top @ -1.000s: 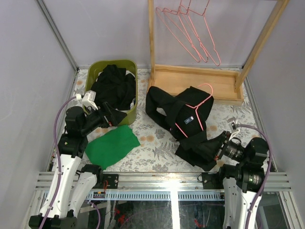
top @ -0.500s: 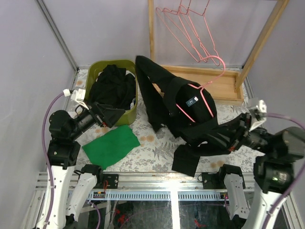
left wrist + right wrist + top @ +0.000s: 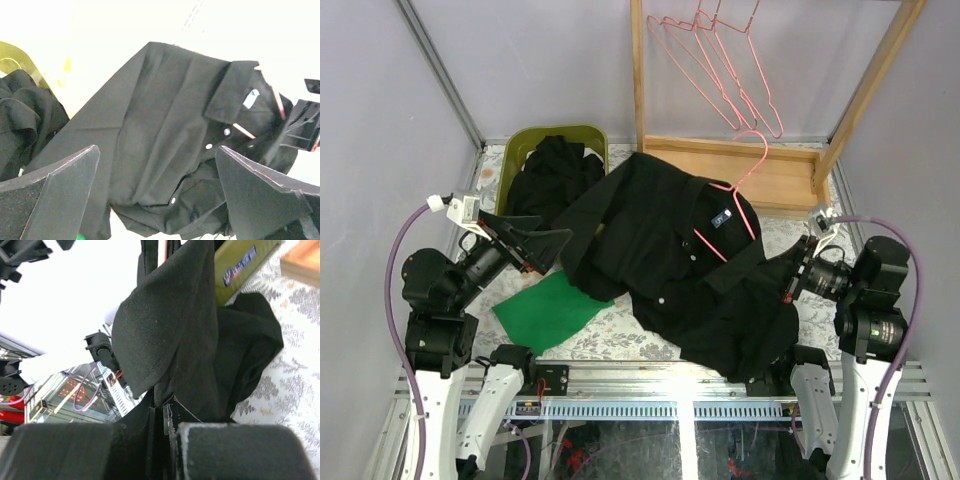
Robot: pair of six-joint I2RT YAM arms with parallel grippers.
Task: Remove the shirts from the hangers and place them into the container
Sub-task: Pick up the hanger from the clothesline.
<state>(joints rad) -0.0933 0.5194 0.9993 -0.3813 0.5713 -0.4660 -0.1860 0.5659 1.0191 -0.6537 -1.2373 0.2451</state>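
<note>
Holding black shirt [image 3: 660, 250] raised just right of the container [image 3: 525, 140], right gripper [image 3: 790, 280] clenched on its fabric, pink hanger [image 3: 740, 190] inside the collar. Left gripper [image 3: 535, 243] spread wide, empty, near that container with another dark garment [image 3: 555, 175] inside. Blue collar label [image 3: 721, 217] too small to read.

Left gripper [image 3: 548, 238] hangs raised, jaws wide apart, pointing right; right gripper [image 3: 788, 276] points left, pinched on shirt [image 3: 660, 235].
</note>
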